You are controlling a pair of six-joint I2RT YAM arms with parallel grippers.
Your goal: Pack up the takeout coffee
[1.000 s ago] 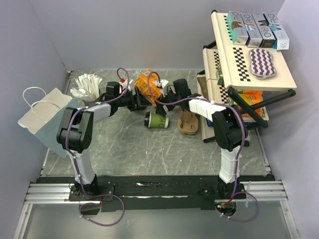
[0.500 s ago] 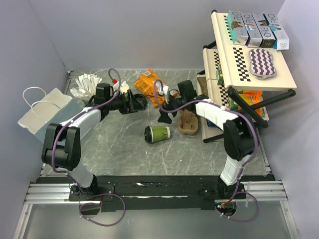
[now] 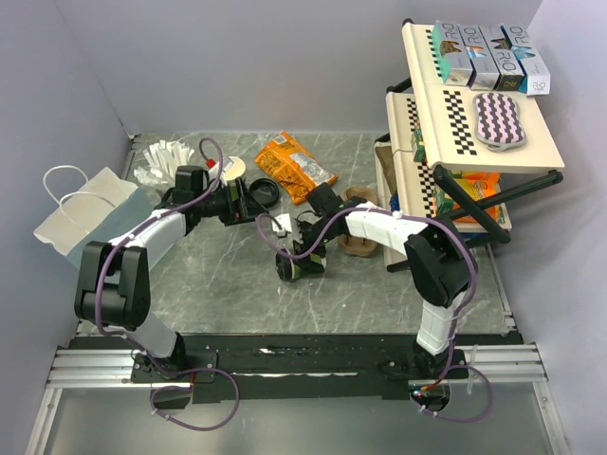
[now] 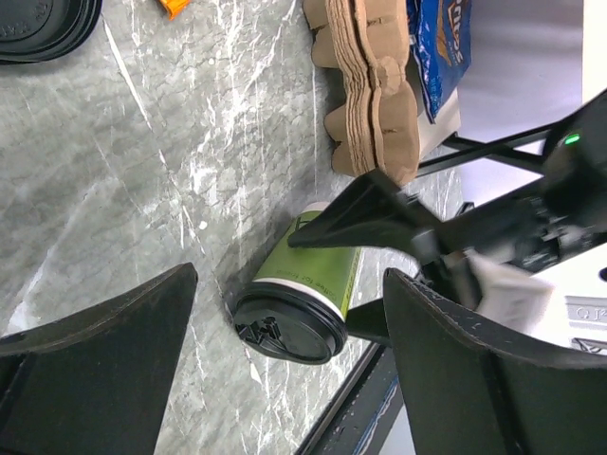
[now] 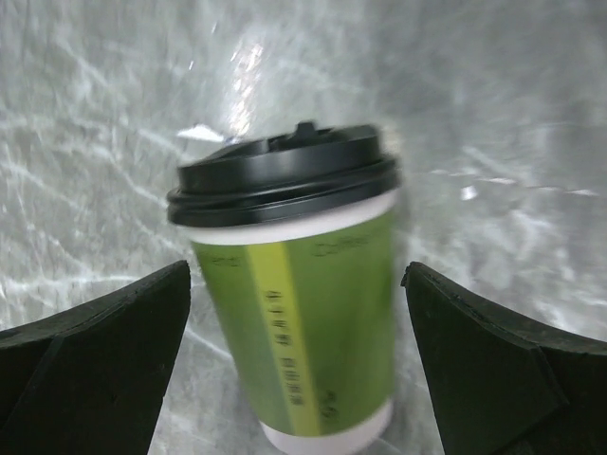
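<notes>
Top: cup [image 3: 302,265] on its side, mid-scene, left of carrier [image 3: 360,243]; R gripper [image 3: 303,252] over it, jaws spread, no grip. L gripper [image 3: 248,199] by black lid, jaws released, empty
L wrist: cup lying flat
R wrist: cup betw. fingers, untouched
Risk: off-centre pinch rolls cup, pops lid
Vs 0.5 s ago: R gripper came from carrier to cup

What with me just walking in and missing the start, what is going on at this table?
The takeout coffee lies on its side on the table, lid on. The right gripper is open, one finger on either side of the cup, not closed on it. The left gripper is open and empty, hovering further back near some loose black lids. The cup is not yet in the paper bag at the left edge.
</notes>
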